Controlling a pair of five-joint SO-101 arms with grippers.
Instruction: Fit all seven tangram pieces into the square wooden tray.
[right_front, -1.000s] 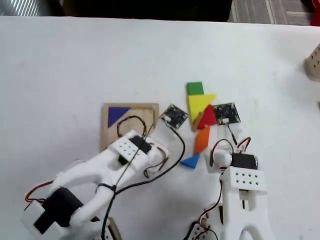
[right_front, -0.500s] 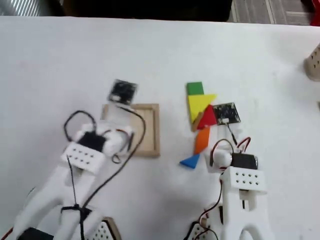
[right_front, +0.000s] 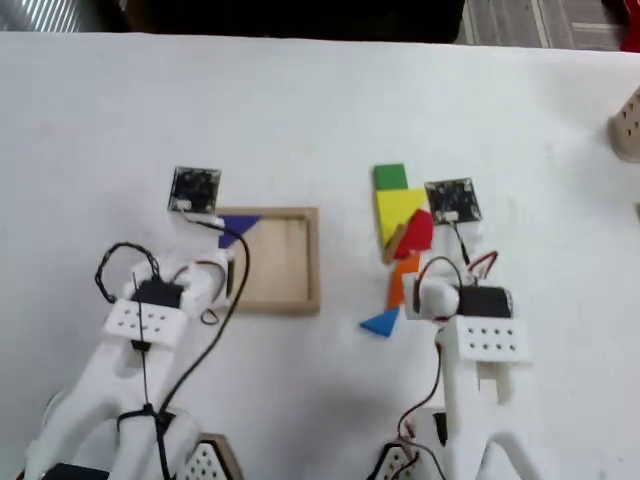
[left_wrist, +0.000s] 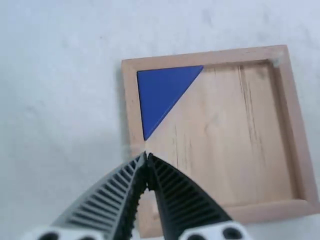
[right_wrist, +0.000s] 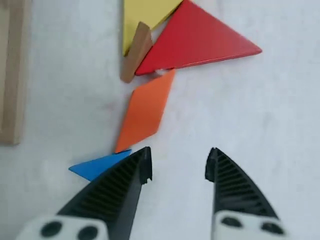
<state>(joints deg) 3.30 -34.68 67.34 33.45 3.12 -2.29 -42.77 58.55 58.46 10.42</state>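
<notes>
Left gripper (left_wrist: 146, 167): jaws pressed together, grasping nothing. The tips are at the left inner edge of the square wooden tray (left_wrist: 210, 56), just beside the sharp corner of the dark blue triangle (left_wrist: 160, 90), which lies flat in the tray's far-left corner. Whether the tips touch the tray cannot be judged. In the high view the left arm and its cable hide the tray's left side and part of that triangle.

Right gripper (right_wrist: 177, 162): jaws spread, empty, above the white table (right_front: 300, 100) to the right of the tray. One finger hides a corner of the small light blue triangle (right_wrist: 97, 166).

Beyond it lies the orange parallelogram (right_wrist: 145, 112). Next is a brown piece (right_wrist: 136, 52), tilted on edge, its shape unclear, set against the red triangle (right_wrist: 195, 40). The yellow piece (right_wrist: 145, 15) is cut off in the right wrist view. Farthest is the green square (right_front: 390, 177), just beside the yellow piece.
</notes>
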